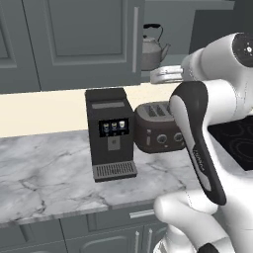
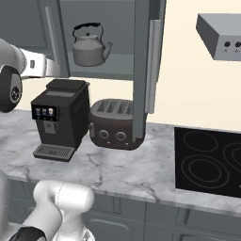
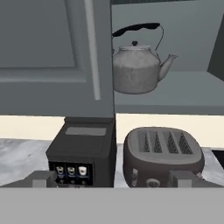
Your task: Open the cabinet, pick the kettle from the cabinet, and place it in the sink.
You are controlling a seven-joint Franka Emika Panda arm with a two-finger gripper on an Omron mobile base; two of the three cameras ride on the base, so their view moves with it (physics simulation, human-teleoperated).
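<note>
The cabinet (image 2: 101, 66) stands open on its right side. Its right door (image 2: 142, 70) is swung out edge-on and its left door (image 3: 48, 48) is closed. The silver-grey kettle (image 3: 138, 70) with a black arched handle sits upright on the grey shelf, spout to the right; it also shows as the kettle (image 1: 152, 49) and the kettle (image 2: 89, 49). My gripper (image 3: 113, 181) is open and empty, short of the shelf and a little below the kettle, in front of the closed door's edge. Its hand (image 1: 165, 75) hangs above the toaster. The sink is out of view.
A black coffee machine (image 1: 109, 133) and a dark brown toaster (image 2: 113, 123) stand on the marble counter (image 1: 44, 168) under the cabinet. A black stovetop (image 2: 207, 162) lies to the right, with a grey range hood (image 2: 220, 35) above it. Grey drawers run below the counter.
</note>
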